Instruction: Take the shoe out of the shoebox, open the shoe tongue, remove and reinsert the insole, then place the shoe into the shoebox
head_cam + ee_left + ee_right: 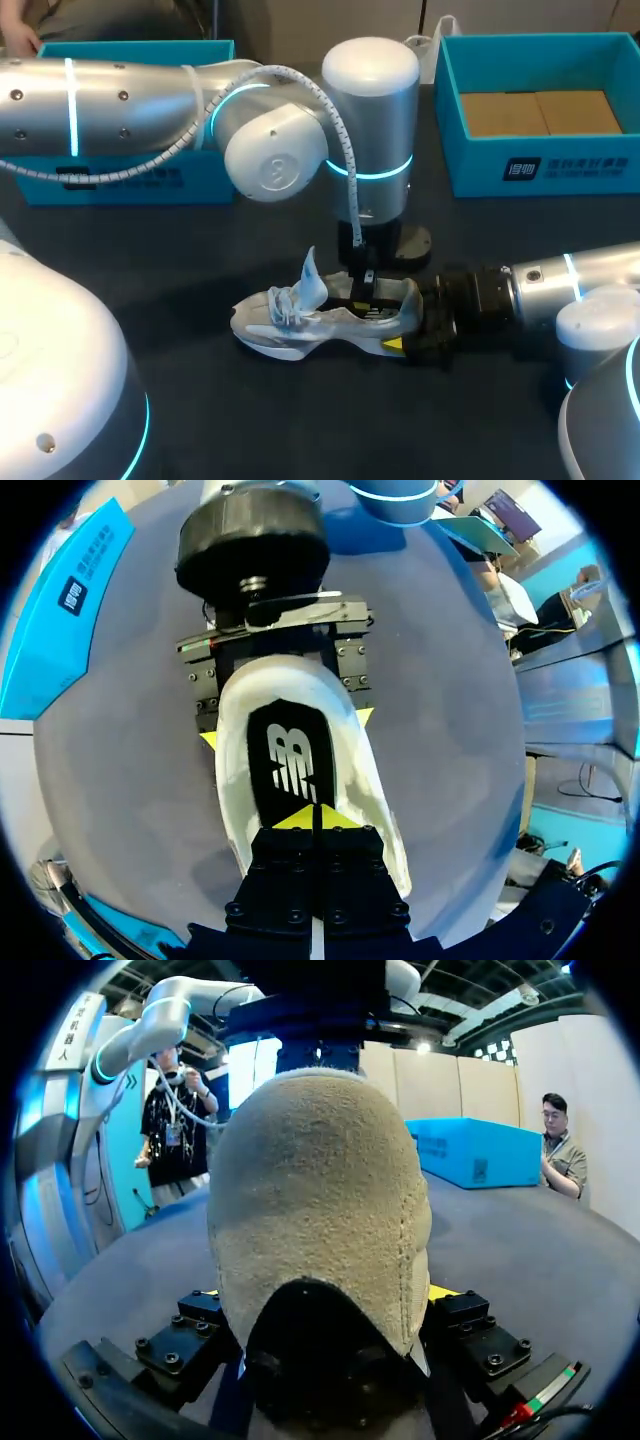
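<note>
— Where to look for the shoe (320, 320)?
— Upright on the table (200, 410), near the middle, toe to the left, heel to the right.
— And at the heel?
— Flanked on both sides by the fingers of the right gripper (408, 328), reaching in from the right.
— Over the opening?
— Left gripper (362, 288), pointing straight down into it, tips at the insole (295, 765) lying inside, shoe tongue (312, 272) standing up just toe-side of it.
— Behind all that?
— Shoebox (540, 165) at the far right, cardboard pieces (540, 112) lying in it; another box (120, 185) at the far left, partly behind the left arm (150, 110).
</note>
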